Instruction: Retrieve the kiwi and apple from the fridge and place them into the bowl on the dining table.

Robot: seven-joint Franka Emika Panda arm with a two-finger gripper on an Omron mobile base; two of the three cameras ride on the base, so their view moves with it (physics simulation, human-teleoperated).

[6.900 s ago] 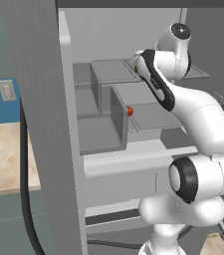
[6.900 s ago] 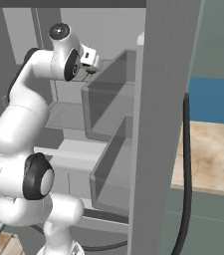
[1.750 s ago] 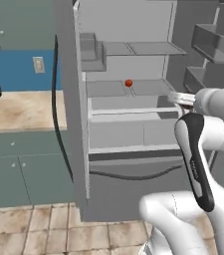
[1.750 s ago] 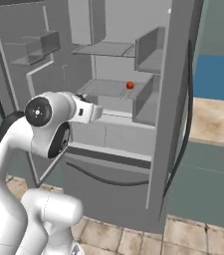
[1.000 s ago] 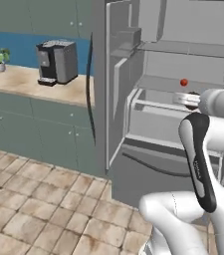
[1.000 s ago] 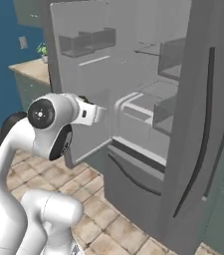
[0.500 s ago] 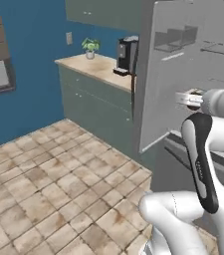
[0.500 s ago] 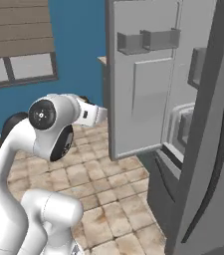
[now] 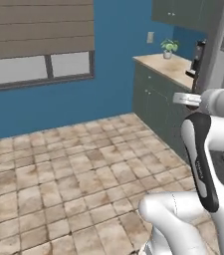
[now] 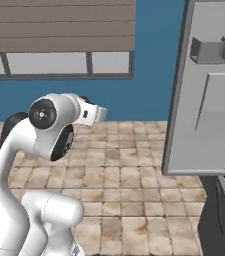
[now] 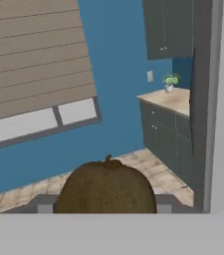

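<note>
Swinging away from the fridge (image 10: 204, 100), the hand (image 11: 106, 209) is clamped on the kiwi (image 11: 106, 187); I'd guess a sharp turn could shake it loose onto the floor (image 9: 58, 174).

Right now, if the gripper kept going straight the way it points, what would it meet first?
The gripper, shut on the kiwi, points across open tiled floor toward the blue wall below the window. Nothing stands nearer in that line, so probably the wall, though depth is hard to judge.
</note>
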